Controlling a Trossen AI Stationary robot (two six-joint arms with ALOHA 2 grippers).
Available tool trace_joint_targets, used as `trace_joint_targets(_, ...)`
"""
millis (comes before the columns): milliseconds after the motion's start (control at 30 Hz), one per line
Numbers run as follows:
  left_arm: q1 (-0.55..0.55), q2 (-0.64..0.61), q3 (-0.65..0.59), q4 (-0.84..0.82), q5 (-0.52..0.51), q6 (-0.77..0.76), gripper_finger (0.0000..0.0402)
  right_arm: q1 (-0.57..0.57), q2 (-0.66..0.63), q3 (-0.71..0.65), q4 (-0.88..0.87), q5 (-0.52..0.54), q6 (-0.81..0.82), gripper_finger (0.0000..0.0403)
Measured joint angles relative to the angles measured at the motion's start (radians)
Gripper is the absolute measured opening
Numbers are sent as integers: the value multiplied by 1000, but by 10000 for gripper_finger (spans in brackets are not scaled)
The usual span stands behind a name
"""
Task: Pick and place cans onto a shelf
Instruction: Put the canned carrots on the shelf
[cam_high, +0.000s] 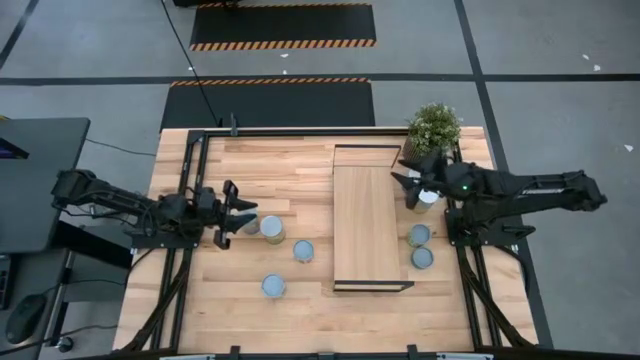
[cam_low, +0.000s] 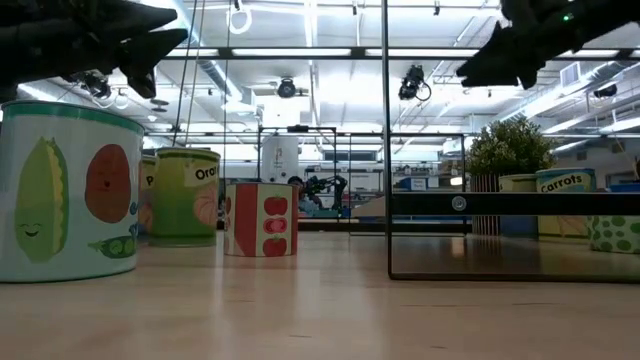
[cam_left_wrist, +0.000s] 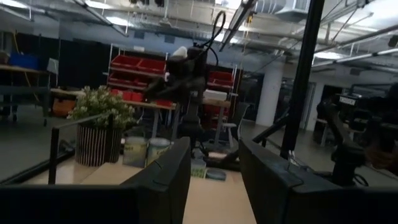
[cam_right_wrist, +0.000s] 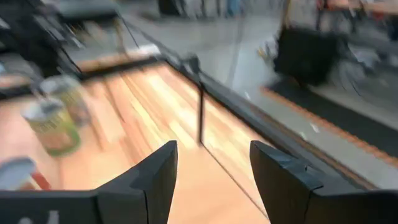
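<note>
Four cans stand upright on the table left of the shelf. Four more stand to its right. The shelf is a light-wood board on a thin black frame. My left gripper is open and empty, raised above the table just left of the nearest left can. My right gripper is open and empty, raised by the shelf's far right edge, beside the farthest right can.
A potted green plant stands at the table's far right corner, just behind my right gripper. A black frame runs along the table's left and far edges. The shelf board stands above the tabletop, with bare wood in front of it.
</note>
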Motion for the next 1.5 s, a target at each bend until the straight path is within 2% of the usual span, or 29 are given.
trace_joint_targets(200,0,7,0,25,0,-4,142,-17,126,181,-386,38,160,223)
trace_joint_targets(367,1,7,0,40,0,20,142,-54,262,310,-659,-48,273,262)
trace_joint_targets(533,1,7,0,76,0,56,142,-103,377,353,-822,-83,320,312)
trace_joint_targets(767,1,7,0,78,0,50,142,-203,470,353,-930,-170,355,374)
trace_joint_targets(900,0,7,0,67,0,44,142,-247,487,353,-972,-232,377,394)
trace_joint_targets(1000,0,7,0,63,0,38,142,-273,486,353,-994,-276,396,399)
trace_joint_targets(1233,0,6,1,49,0,22,142,-317,486,353,-1050,-285,399,399)
trace_joint_targets(1500,0,6,1,46,0,21,142,-343,486,289,-1008,-338,394,398)
